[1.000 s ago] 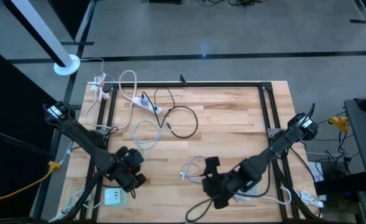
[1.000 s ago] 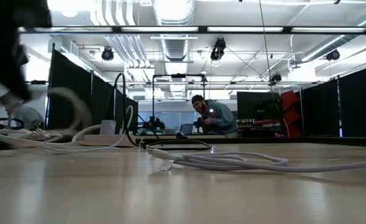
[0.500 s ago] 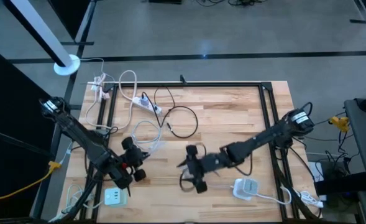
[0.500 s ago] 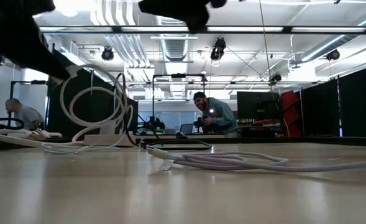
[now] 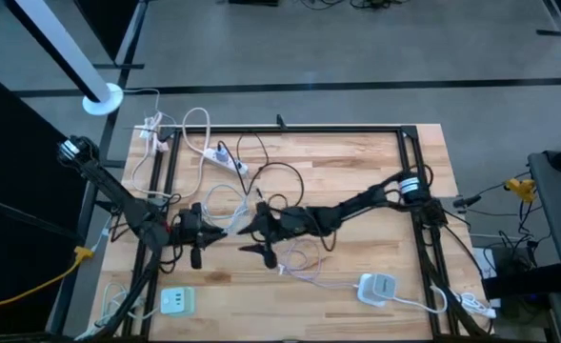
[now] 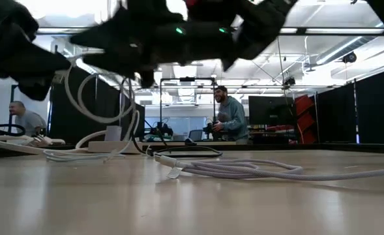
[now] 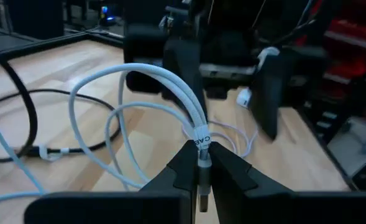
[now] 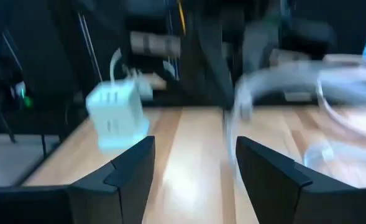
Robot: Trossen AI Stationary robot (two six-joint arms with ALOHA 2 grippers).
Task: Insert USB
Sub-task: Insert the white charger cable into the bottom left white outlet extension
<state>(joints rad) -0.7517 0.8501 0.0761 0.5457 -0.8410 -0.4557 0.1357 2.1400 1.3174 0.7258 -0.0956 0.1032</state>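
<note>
From above, the right gripper [image 5: 258, 235] has swung away from the white charger block [image 5: 376, 287] at the table's [image 5: 356, 162] near right edge, across to mid-table, and now faces the left gripper [image 5: 196, 240], which has lifted inward from the white charger [image 5: 176, 302] at the near left corner, so the two look set for a handover or mating of the plug. At table height both arms hang dark over the white cable [image 6: 244, 170] lying on the wood. The left wrist view shows its fingers [image 7: 189, 165] pinched tight on the white USB cable [image 7: 170, 87] just behind the plug, with the right gripper [image 7: 223, 93] just beyond the loop, while the right wrist view shows its own fingers [image 8: 133, 165] apart with nothing between, a white charger [image 8: 115, 118] ahead.
</note>
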